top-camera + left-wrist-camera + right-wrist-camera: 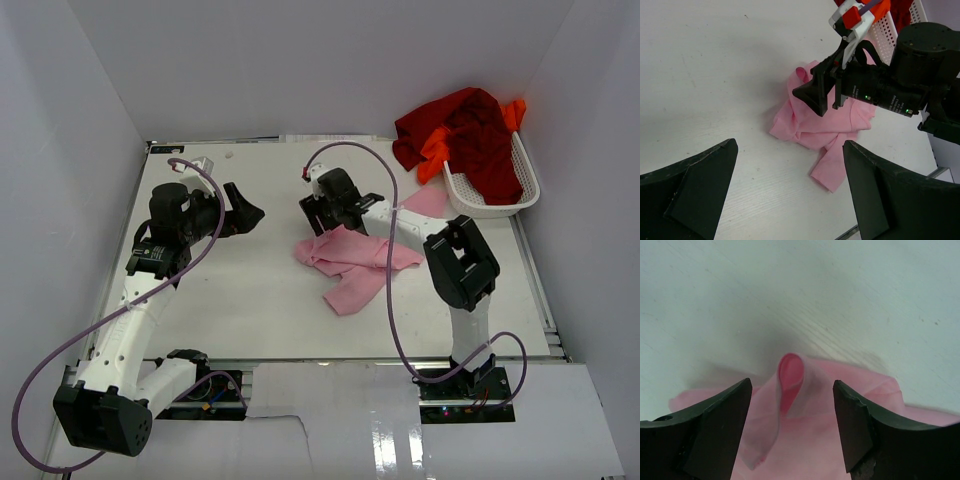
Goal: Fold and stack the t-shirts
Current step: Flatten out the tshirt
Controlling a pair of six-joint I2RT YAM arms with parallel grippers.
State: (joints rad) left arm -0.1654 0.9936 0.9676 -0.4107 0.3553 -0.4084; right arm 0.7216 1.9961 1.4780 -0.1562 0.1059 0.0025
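Note:
The light pink t-shirt (352,264) lies crumpled in the middle of the table, with one sleeve trailing toward the near edge. My right gripper (318,222) hovers over its far left corner. In the right wrist view its jaws (792,400) stand open around an upright, blurred fold of pink cloth (790,372) and touch none of it. My left gripper (243,208) is open and empty, left of the shirt; in its own view (790,165) it faces the pink t-shirt (826,127) and the right gripper (815,97). The dark red t-shirt (482,135) and the orange t-shirt (436,150) hang over the basket.
A white mesh basket (500,206) stands at the table's far right corner against the wall. White walls close in the table on three sides. The right arm's cable (388,300) loops across the pink cloth.

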